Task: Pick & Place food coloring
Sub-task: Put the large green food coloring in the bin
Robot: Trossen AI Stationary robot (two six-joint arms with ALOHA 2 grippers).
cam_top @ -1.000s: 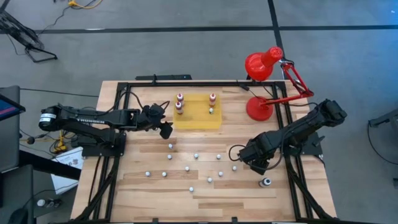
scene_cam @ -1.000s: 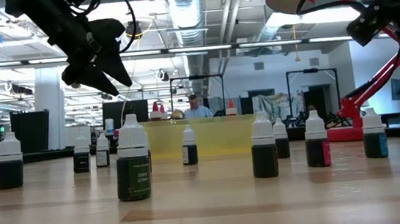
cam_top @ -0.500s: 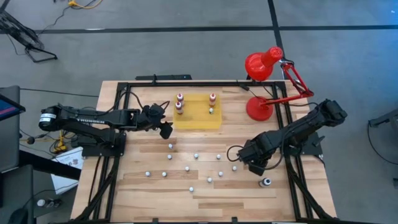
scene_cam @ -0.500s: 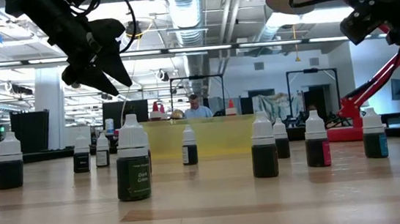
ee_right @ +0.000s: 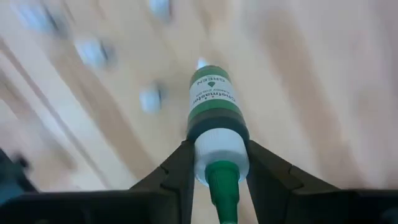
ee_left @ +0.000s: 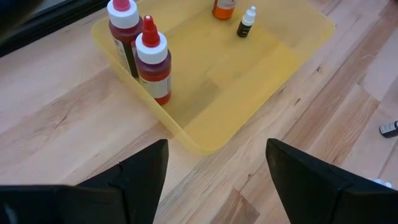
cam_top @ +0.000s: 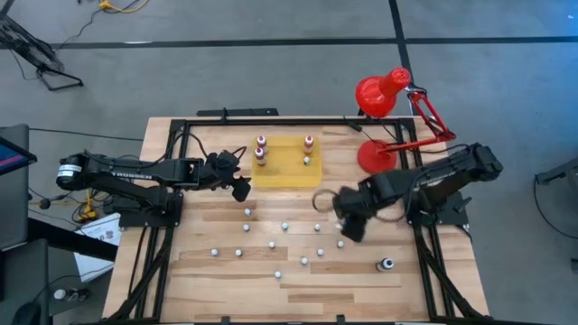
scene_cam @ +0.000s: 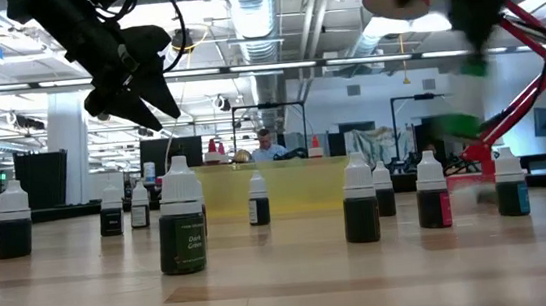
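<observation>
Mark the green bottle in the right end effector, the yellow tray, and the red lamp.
green bottle (ee_right: 215,102): right wrist view, on its label.
yellow tray (cam_top: 287,169): high view, bare floor.
red lamp (cam_top: 374,94): high view, on its shade.

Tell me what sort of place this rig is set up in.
Probably a large open robotics lab or industrial workspace: the low view shows exposed ceiling ducts and a person at a workstation far behind, and the high view shows the wooden table on a concrete floor.
</observation>
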